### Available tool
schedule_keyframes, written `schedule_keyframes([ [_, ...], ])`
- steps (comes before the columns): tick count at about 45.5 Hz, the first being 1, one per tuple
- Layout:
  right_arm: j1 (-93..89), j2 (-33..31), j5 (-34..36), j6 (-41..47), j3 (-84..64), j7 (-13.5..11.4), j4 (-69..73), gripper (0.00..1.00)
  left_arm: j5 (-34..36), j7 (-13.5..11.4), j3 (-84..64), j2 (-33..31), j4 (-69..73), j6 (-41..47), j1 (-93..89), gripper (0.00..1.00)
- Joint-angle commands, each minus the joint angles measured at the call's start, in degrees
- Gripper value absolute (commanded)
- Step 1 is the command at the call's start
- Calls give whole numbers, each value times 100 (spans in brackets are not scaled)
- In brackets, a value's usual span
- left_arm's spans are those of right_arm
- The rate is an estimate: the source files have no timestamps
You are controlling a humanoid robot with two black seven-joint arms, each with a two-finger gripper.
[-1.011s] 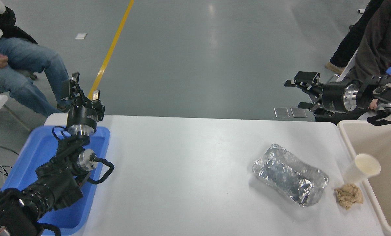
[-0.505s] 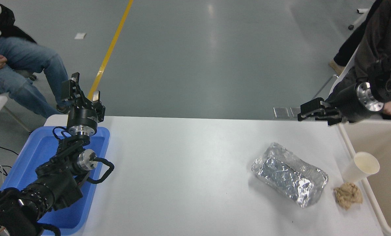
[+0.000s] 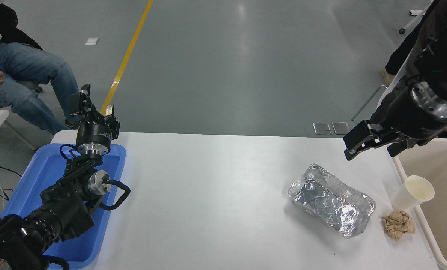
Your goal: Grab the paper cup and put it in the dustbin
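The paper cup (image 3: 413, 193) is seen tilted on the surface (image 3: 216, 195), touching the dustbin (image 3: 429, 240) rim, just beyond a brown paper wad (image 3: 398, 224). Farther back, the right end effector (image 3: 373, 144) is held open and empty.

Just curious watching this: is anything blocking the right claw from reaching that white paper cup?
Nothing visible does. The right gripper hangs above the table's far right; the paper cup leans nearer, against the dustbin rim. The foil container and brown paper wad sit beside the cup, not between.
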Motion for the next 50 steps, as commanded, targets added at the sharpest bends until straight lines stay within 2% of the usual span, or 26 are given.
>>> schedule_keyframes([
  [1, 478, 360, 642, 163, 3, 43, 356, 100, 0, -10, 0, 0, 0, 0, 8, 100],
  [26, 488, 396, 335, 163, 469, 52, 313, 100, -9, -10, 9, 0, 0, 0, 0, 100],
  [35, 40, -288, -798, 163, 451, 52, 190, 100, -9, -10, 9, 0, 0, 0, 0, 100],
  [45, -751, -1220, -2960, -48, 179, -1, -363, 100, -9, -10, 9, 0, 0, 0, 0, 100],
  [50, -1269, -1616, -3602, -57, 214, -1, -960, 100, -9, -10, 9, 0, 0, 0, 0, 100],
])
